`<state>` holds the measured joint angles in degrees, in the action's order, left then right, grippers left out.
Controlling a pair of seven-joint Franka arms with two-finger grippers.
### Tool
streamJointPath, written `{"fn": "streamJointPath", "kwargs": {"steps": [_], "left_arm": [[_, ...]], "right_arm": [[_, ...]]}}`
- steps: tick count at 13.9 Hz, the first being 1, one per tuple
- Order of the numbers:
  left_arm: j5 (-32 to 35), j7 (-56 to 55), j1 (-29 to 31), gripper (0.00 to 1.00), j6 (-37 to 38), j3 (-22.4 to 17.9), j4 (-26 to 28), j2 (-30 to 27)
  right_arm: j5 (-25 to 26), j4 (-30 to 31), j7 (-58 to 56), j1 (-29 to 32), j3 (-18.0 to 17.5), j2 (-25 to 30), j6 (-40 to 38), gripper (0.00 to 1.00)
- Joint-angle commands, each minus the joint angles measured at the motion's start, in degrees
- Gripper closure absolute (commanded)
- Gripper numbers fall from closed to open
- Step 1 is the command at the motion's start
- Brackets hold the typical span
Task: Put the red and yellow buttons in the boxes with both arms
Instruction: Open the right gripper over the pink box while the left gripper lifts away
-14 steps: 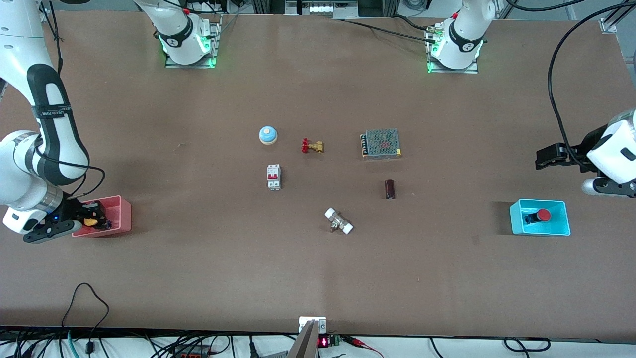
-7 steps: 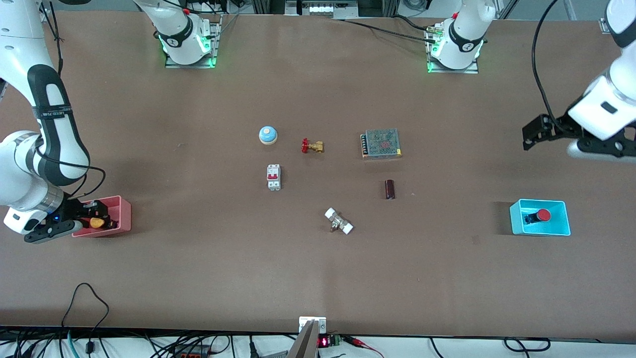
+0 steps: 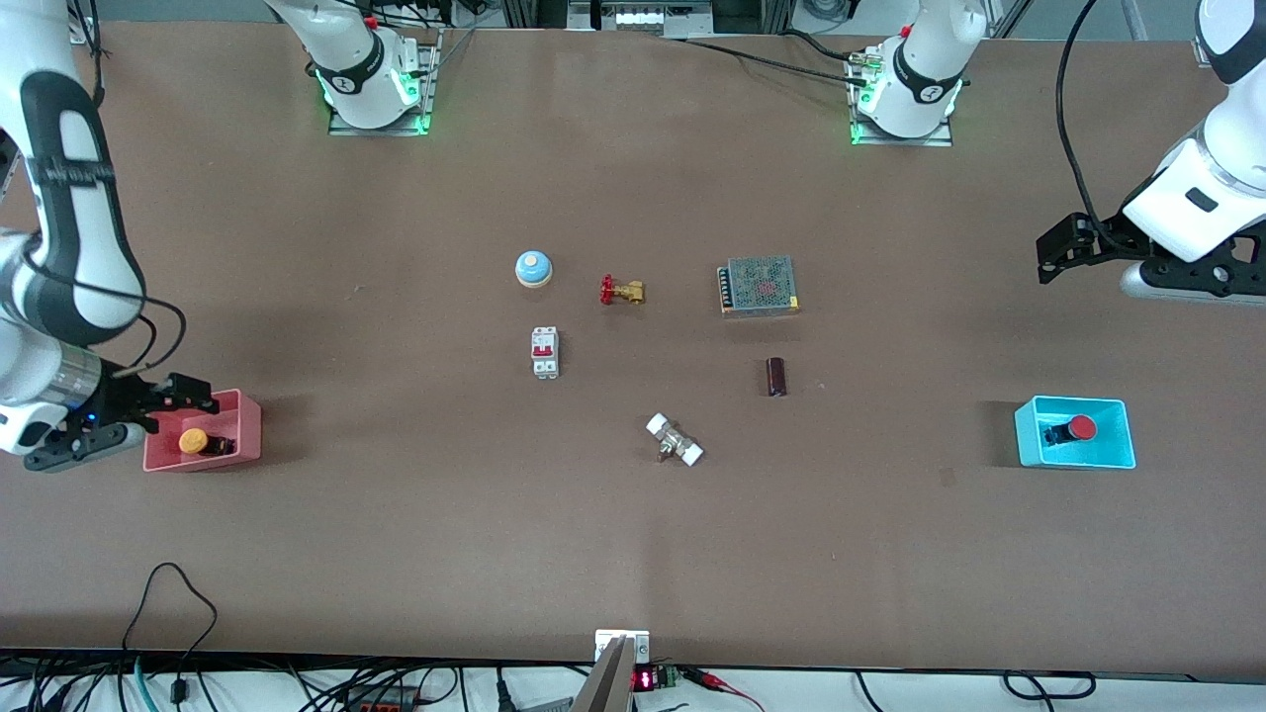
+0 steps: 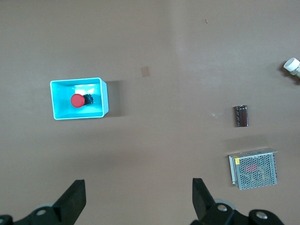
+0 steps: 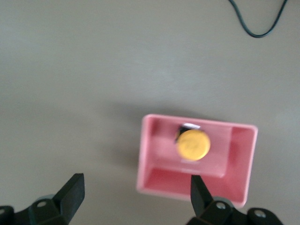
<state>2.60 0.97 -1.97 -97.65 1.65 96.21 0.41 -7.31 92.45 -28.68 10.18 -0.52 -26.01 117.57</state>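
The yellow button (image 3: 193, 441) lies in the pink-red box (image 3: 247, 435) at the right arm's end of the table. My right gripper (image 3: 188, 394) hangs open and empty well above that box. In the right wrist view the yellow button (image 5: 192, 144) sits in the pink-red box (image 5: 187, 180), with my right gripper (image 5: 136, 192) open over the box's edge. The red button (image 3: 1081, 427) lies in the cyan box (image 3: 1078, 460). My left gripper (image 3: 1048, 255) is open, raised well clear of it. The left wrist view shows the red button (image 4: 77, 100), the cyan box (image 4: 105, 96) and my open left gripper (image 4: 138, 201).
Mid-table stand a blue dome bell (image 3: 533, 268), a brass valve (image 3: 621, 291), a white breaker (image 3: 545, 352), a mesh power supply (image 3: 759, 285), a dark cylinder (image 3: 776, 377) and a white-capped fitting (image 3: 675, 440).
My right gripper let go of the yellow button in the pink-red box and lifted out. My left arm rose and drew away from the cyan box toward the robots' bases.
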Motion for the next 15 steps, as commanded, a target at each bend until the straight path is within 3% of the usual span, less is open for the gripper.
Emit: {"fn": "streamJointPath", "kwargs": {"steps": [1, 3, 6, 9, 15], "left_arm": [[1.0, 0.5, -0.5, 0.00, 1.0, -0.4, -0.1, -0.6], [1.0, 0.5, -0.6, 0.00, 1.1, -0.4, -0.1, -0.7], [1.0, 0.5, -0.8, 0.00, 1.1, -0.4, -0.1, -0.7], [1.1, 0.3, -1.1, 0.00, 1.1, -0.2, -0.1, -0.7], [1.1, 0.3, -1.1, 0.00, 1.1, -0.2, -0.1, -0.7]], "right_arm": [[-0.2, 1.7, 8.1, -2.5, 0.1, 9.4, -8.6, 0.00], [1.4, 1.5, 14.9, -5.4, 0.1, 14.6, -12.3, 0.00], [9.7, 1.2, 18.2, -8.6, -0.1, 21.3, -17.5, 0.00], [9.9, 1.1, 21.0, -8.8, -2.3, 25.9, -25.2, 0.00], [9.4, 0.8, 23.1, -10.4, -2.2, 25.1, -25.4, 0.00]]}}
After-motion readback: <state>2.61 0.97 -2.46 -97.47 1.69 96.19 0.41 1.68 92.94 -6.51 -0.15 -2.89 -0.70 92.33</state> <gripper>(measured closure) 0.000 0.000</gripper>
